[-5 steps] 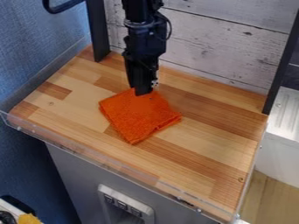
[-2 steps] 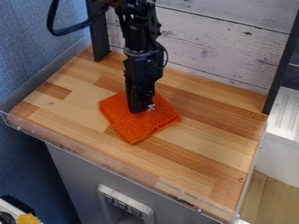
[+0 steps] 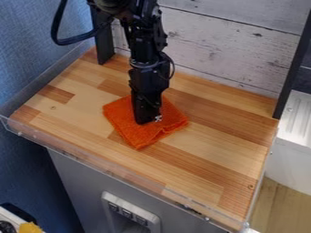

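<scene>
The black gripper (image 3: pixel 147 121) points down over the middle of an orange cloth (image 3: pixel 132 131), its tip at or just above the fabric. The cloth lies folded in a rough square, turned like a diamond, on the wooden tabletop left of centre. Part of its upper half is hidden behind the gripper. Whether the gripper has hold of any fabric cannot be told.
A clear low rim (image 3: pixel 109 169) runs along the tabletop's front edge. White wooden boards (image 3: pixel 224 50) stand behind, between two black posts. A blue surface (image 3: pixel 36 54) is at the left, and a white ribbed unit (image 3: pixel 294 118) stands at the right.
The gripper has come almost straight down onto the cloth's middle. The cloth's front fold has shifted slightly near the gripper.
</scene>
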Robot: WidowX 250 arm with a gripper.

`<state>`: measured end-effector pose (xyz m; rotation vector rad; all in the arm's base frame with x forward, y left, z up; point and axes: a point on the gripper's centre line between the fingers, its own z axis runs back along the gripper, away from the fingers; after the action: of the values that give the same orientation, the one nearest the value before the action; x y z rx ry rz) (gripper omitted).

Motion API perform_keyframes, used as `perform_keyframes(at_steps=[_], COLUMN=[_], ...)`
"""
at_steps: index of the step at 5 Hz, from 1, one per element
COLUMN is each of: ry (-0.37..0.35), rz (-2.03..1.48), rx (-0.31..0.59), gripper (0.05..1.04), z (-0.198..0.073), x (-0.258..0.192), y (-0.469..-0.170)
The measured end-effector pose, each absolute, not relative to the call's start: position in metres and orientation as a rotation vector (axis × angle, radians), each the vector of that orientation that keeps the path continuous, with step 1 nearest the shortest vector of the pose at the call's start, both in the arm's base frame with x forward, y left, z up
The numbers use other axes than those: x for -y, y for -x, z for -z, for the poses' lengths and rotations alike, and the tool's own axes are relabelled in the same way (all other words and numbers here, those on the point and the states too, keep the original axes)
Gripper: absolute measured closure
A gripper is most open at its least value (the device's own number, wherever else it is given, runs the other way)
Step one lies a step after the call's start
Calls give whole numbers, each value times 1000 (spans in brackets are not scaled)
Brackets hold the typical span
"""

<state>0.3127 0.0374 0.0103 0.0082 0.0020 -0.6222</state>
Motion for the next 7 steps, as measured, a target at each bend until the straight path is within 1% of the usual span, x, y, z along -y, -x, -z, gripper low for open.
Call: perform_keyframes(at_steps=[1, 3, 7], ry=[-12, -11, 2], rz=[586, 392, 73], rx=[10, 21, 4], gripper=[1023, 1024, 1025], z=[-9, -9, -9], x=[-39, -61, -94], y=[-323, -341, -362])
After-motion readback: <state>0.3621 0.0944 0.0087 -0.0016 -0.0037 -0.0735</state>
